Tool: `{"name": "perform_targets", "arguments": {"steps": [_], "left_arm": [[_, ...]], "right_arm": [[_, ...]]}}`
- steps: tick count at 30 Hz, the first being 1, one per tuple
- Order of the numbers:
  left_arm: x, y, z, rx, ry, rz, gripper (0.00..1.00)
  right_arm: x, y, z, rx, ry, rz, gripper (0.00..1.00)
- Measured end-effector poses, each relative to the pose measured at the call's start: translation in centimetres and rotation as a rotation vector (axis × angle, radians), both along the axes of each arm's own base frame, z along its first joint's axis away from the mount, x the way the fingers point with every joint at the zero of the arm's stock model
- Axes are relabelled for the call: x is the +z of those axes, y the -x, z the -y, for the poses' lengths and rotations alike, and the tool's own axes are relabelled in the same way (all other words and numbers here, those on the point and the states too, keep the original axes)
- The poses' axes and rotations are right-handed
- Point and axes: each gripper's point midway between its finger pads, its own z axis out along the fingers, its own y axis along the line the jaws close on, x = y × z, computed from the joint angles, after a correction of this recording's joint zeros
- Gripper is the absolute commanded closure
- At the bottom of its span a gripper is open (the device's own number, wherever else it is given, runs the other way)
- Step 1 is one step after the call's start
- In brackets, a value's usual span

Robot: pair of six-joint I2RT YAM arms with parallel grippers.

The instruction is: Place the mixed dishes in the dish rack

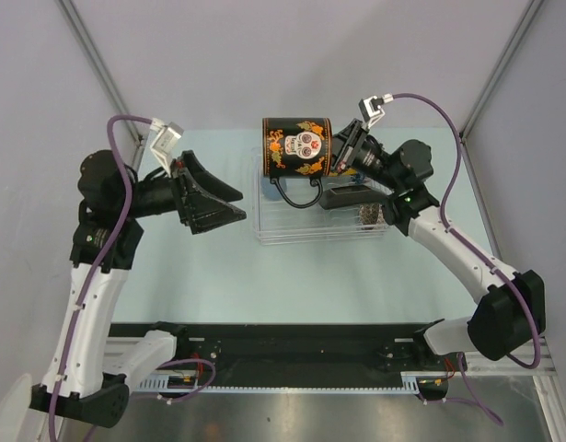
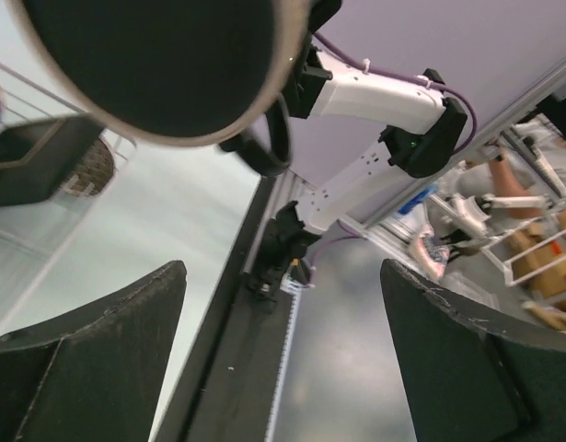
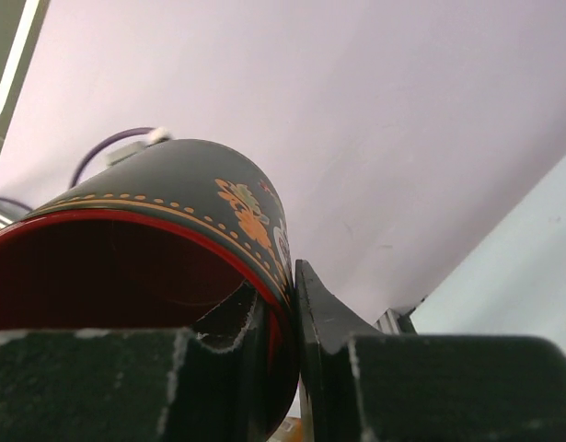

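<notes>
The dark mug (image 1: 299,147), black with a skull and orange flowers and a red lining (image 3: 108,267), hangs on its side above the clear dish rack (image 1: 283,226), handle down. My right gripper (image 1: 338,152) is shut on its rim, one finger inside (image 3: 235,322) and one outside. A black square plate (image 1: 342,196) and a speckled bowl (image 1: 370,217) sit in the rack's right half. My left gripper (image 1: 218,204) is open and empty, left of the rack and pointing toward it. In the left wrist view the mug's base (image 2: 163,64) fills the top, above the left gripper's fingers (image 2: 89,350).
A black rail (image 1: 292,345) runs along the near table edge between the arm bases. Metal frame posts (image 1: 98,64) rise at the back corners. A white round edge (image 1: 11,410) shows at the bottom left, off the table.
</notes>
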Motion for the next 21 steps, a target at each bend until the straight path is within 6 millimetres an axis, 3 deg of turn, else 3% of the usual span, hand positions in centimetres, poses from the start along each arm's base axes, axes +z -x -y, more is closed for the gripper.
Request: {"name": "perform_targets", "arguments": {"steps": [7, 15, 21], "left_arm": [[-2.9, -1.5, 0.6, -0.015, 0.042, -0.148, 0.09], [-2.0, -2.0, 1.3, 0.072, 0.111, -0.078, 0.12], [-1.7, -2.4, 1.7, 0.109, 0.142, -0.07, 0.13]], "right_arm": [[1.8, 2.0, -1.3, 0.041, -0.031, 0.072, 1.0], [1.8, 3.9, -4.4, 0.091, -0.012, 0.129, 1.0], [1.3, 2.4, -4.9, 0.024, 0.004, 0.127, 1.0]]}}
